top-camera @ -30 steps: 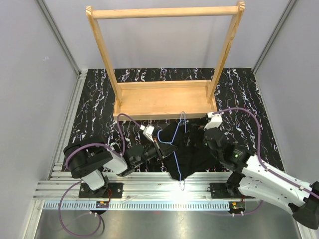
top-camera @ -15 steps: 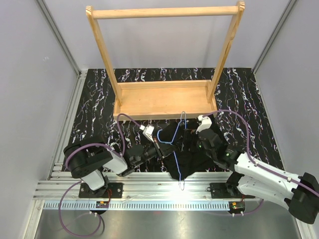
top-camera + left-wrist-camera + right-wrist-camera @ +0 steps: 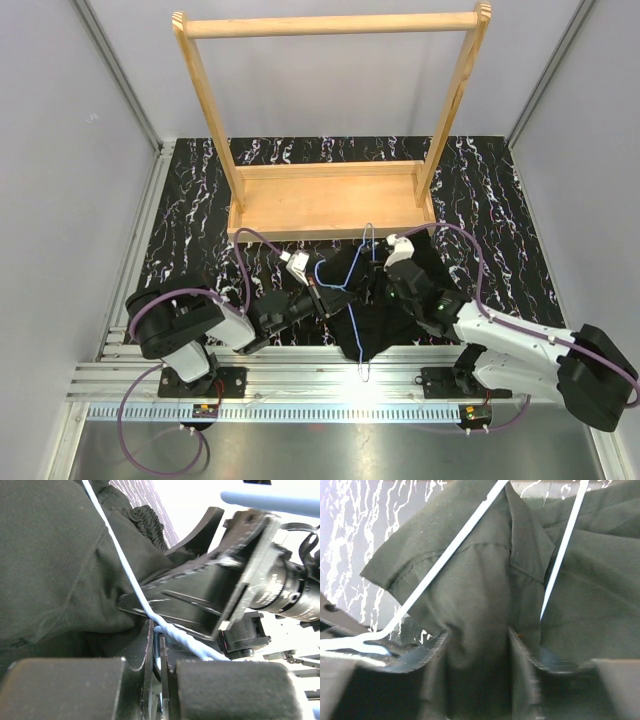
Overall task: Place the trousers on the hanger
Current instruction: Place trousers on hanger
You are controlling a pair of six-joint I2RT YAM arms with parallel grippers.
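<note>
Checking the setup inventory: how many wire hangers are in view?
1. The light-blue hanger lies across the trousers in front of the wooden rack, its neck in the left pincer. Another beneath the fabric cannot be ruled out.

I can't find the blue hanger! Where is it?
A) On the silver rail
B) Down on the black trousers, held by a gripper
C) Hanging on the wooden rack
B: the hanger lies against the trousers, its twisted neck pinched in the left gripper, not on the rack.
</note>
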